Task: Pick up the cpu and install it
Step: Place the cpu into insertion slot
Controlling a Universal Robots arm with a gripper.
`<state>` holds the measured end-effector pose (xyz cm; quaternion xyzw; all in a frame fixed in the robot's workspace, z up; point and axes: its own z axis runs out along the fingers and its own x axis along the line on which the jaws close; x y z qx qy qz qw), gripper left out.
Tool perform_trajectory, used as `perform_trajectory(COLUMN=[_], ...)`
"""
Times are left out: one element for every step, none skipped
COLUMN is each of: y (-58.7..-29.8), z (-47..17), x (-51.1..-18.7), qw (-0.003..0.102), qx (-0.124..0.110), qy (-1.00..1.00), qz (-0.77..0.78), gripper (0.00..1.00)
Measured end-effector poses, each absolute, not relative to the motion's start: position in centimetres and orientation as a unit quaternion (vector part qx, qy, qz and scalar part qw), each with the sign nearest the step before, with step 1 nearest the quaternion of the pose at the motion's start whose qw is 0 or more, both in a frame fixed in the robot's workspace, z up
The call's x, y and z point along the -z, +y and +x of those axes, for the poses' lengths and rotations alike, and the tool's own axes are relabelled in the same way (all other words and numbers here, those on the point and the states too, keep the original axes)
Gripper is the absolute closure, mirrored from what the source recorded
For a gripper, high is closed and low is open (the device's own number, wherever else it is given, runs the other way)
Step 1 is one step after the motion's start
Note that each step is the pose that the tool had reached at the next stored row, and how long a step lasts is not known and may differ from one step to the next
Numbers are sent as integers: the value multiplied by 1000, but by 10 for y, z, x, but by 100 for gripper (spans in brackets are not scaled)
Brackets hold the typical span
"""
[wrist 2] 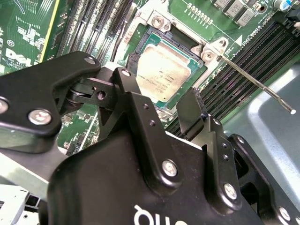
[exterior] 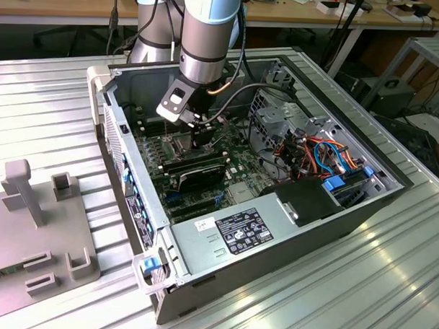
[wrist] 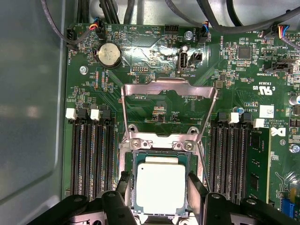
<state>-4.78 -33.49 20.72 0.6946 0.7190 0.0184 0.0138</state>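
- Black hand (wrist: pixel 160 178) is low over the motherboard (wrist: pixel 154 51), straddling the cpu (wrist: pixel 160 187). Can't tell if it grips the cpu or sits loose around it.
- Cpu lies in the socket (wrist: pixel 129 161), silver lid up. It looks flat in both wrist views, but can't tell if it is fully seated.
- Risk: a sideways nudge or tilt from the hand while the cpu rests on the contacts could bend them. A corner riding up on the socket frame would do the same.
- Risk: rising with the grip not released would pull the cpu back out or leave it skewed.
- Metal load plate (wrist: pixel 168 87) stands open beyond the socket, so nothing clamps the cpu and a bump would shift it.
- Thin lever (wrist 2: pixel 255 84) sticks out just beside the hand and could snag it.
- Memory slots (wrist: pixel 91 154) flank the socket on both sides, so there is little room to swing.
- Exterior view: the hand is inside the open pc case (exterior: pixel 135 198), toward 11 o'clock of its middle. Coloured cable bundle (exterior: pixel 317 150) is at 3 o'clock of the hand and might catch the arm.
- Case sits on the ribbed metal table (exterior: pixel 49 93). Grey fixture (exterior: pixel 20 183) is at 9 o'clock of the case, well apart.
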Motion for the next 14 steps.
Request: perform_trajectory(y=[-335,-335,-335,-335,-335,-335,-335,-335,-335,-335,-335,-335,-335,-335], z=[-48,-48,-48,-48,-48,-48,-48,-48,-48,-48,-48,-48,-48,-48], x=[-207,-208,-210,-212,-214,-215,-216,-216,-216,-216,-216,-216,-216,-216], qw=[14,14,14,14,14,14,14,14,14,14,14,14,14,14], qx=[-18,-18,-18,-18,-18,-18,-18,-18,-18,-18,-18,-18,-18,-18], qy=[719,719,719,719,719,719,719,719,719,719,719,719,719,719], qz=[695,695,695,695,695,695,695,695,695,695,695,695,695,695], gripper=[39,39,39,39,39,39,39,39,39,39,39,39,39,39])
